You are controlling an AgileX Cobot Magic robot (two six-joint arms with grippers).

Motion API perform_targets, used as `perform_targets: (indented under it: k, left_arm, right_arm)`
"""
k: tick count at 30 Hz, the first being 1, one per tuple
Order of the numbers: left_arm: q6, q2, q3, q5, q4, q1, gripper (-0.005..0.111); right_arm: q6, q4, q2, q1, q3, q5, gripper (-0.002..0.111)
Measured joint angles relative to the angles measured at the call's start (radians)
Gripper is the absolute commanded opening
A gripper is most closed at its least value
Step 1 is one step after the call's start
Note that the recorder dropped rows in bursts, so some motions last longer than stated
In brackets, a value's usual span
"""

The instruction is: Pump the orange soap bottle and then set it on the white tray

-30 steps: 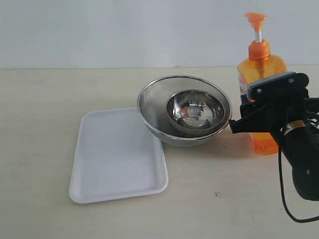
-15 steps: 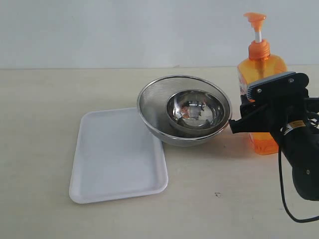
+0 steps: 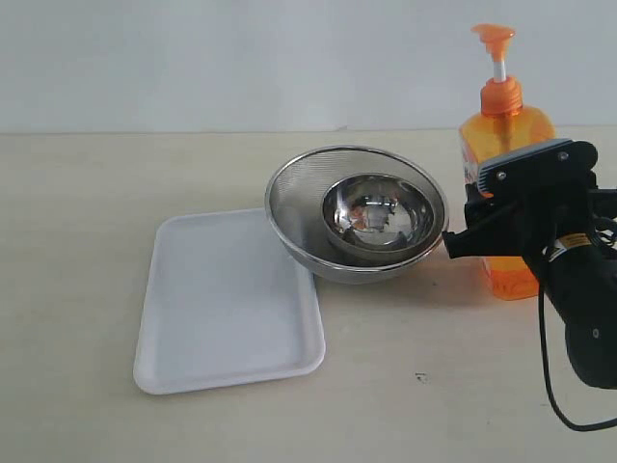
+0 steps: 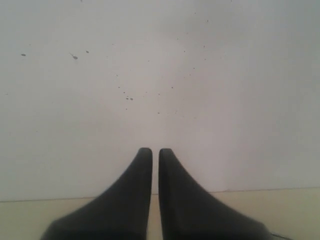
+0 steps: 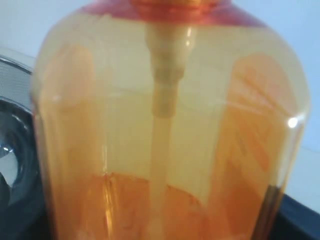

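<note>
Two jobs are in this task, and neither looks done yet. The orange soap bottle (image 3: 508, 130) stands upright on the table (image 3: 87, 193), at the right side of the exterior view, just beside the steel bowls (image 3: 357, 214). Its pump head (image 3: 494, 37) is up high on its stem, and nothing is touching it.

The right gripper (image 3: 496, 207) is at the bottle's middle. Its fingers are wide apart, one on each side, and they seem to press on the bottle, so I think it has a hold. The left gripper (image 4: 151, 155) has its fingers together with nothing in them. It faces a bare wall, away from the bottle.

The white tray (image 3: 227, 299) lies flat, well apart from the bottle, on the other side of the bowls. The pump push comes first, I think, and then the bottle must go over the bowls to the tray.
</note>
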Motion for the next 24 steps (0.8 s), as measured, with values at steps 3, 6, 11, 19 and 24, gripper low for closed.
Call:
perform_targets:
  k: [3, 6, 11, 19, 24]
  left_arm:
    - [0.002, 0.0, 0.0, 0.001, 0.023, 0.0, 0.005]
    - [0.003, 0.0, 0.0, 0.002, 0.03, 0.0, 0.005]
    - [0.003, 0.0, 0.0, 0.002, 0.03, 0.0, 0.005]
    - [0.003, 0.0, 0.0, 0.002, 0.03, 0.0, 0.005]
    - [0.003, 0.0, 0.0, 0.002, 0.03, 0.0, 0.005]
  right_arm:
    - [0.0, 0.0, 0.0, 0.0, 0.0, 0.0, 0.0]
    - [0.0, 0.0, 0.0, 0.0, 0.0, 0.0, 0.0]
    - [0.0, 0.0, 0.0, 0.0, 0.0, 0.0, 0.0]
    - [0.0, 0.0, 0.0, 0.0, 0.0, -0.002, 0.0]
    - [0.0, 0.0, 0.0, 0.0, 0.0, -0.004, 0.0]
